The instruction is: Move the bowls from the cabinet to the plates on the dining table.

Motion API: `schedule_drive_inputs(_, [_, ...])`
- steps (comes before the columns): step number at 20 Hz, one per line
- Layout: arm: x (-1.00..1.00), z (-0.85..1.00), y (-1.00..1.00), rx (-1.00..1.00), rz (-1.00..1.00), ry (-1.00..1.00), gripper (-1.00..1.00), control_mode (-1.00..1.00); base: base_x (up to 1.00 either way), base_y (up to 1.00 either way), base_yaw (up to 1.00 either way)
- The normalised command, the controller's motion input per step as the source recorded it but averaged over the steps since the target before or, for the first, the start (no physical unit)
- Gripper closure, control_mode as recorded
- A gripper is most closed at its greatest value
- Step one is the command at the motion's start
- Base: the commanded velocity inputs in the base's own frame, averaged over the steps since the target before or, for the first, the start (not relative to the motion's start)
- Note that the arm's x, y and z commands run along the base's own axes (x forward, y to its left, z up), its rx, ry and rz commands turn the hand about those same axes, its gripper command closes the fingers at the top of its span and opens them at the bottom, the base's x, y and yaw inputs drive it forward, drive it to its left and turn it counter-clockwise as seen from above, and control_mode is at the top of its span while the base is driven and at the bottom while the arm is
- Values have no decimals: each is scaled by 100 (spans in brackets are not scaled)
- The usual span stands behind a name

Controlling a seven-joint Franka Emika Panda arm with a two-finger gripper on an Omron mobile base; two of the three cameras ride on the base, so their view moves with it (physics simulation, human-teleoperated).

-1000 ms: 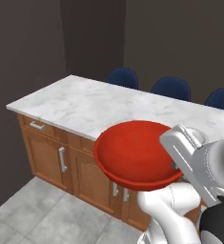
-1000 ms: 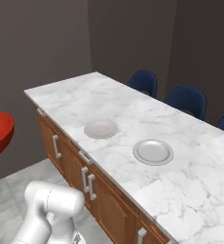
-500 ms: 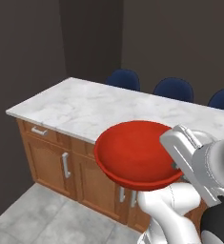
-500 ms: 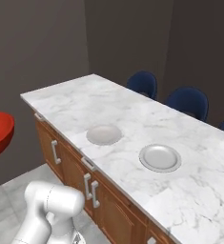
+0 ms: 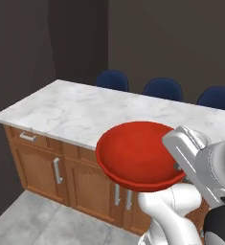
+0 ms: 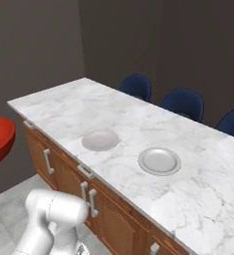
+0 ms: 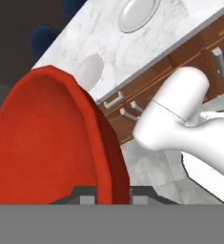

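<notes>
Closer now, the surface is approached; the red bowl, rim pinched by the jaws, is held left of the near plate.

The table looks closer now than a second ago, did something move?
The robot's base drove, so the dining table and both plates slid across the views. The things themselves stayed put. The jaws are still shut on the red bowl, held the same way beside the arm.
</notes>
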Motion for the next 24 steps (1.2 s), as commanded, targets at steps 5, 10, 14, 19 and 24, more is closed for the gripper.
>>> schedule_drive_inputs(5, [0,0,0,0,0,0,100,100,0,0,-25])
schedule_drive_inputs(10, [0,0,0,0,0,0,100,100,0,0,-25])
schedule_drive_inputs(14, [0,0,0,0,0,0,100,100,0,0,-25])
schedule_drive_inputs(19, [0,-10,0,0,-20,0,100,-100,0,0,-5])
schedule_drive_inputs(24, [2,-11,0,0,-24,0,100,-100,0,0,0])
